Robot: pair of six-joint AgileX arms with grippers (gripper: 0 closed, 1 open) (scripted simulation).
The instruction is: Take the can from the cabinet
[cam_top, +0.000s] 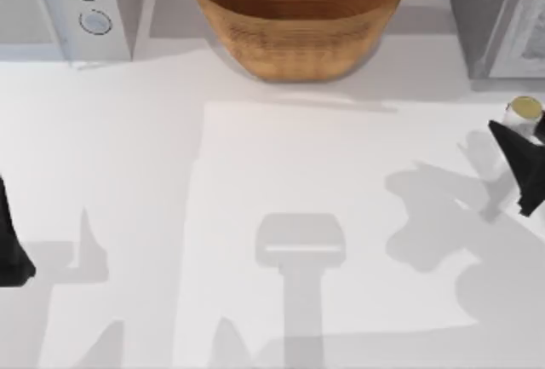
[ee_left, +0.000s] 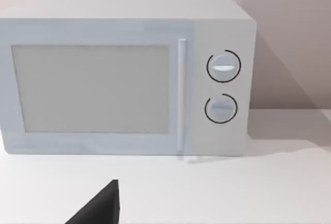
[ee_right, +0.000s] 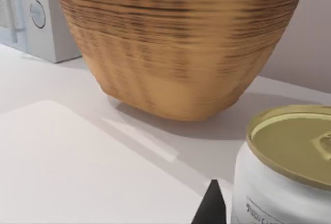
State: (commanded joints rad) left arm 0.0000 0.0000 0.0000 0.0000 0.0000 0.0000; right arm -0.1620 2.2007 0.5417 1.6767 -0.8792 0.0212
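Closest to the right wrist camera is the can (ee_right: 289, 167), upright, its white wall and gold lid large in that view, with one dark fingertip (ee_right: 212, 206) of the right gripper just beside it. From above, the right gripper (cam_top: 521, 164) sits at the tabletop's far right edge, and the can (cam_top: 524, 109) shows as a small gold disc at its tip, on the side toward the cabinet (cam_top: 498, 15). So the can is right at the jaws, its long axis vertical. Whether the jaws are spread or already pinching it I cannot tell: they read as a single dark wedge from above.

Going by size: the tabletop (cam_top: 281, 173) carries a microwave (cam_top: 64, 7) at the back left, door shut, two dials on its front. A grey cabinet occupies the back right corner, and the can is at my right gripper just in front of it, not inside. Between the two sits a wicker bowl (cam_top: 298, 15), and what shows of its inside holds nothing. The can is well apart from the bowl, and its lid is sealed.

My right arm is plainly the one at the can. The left gripper (cam_top: 13, 241) is parked at the far left edge, facing the microwave, and its jaw state I cannot tell.
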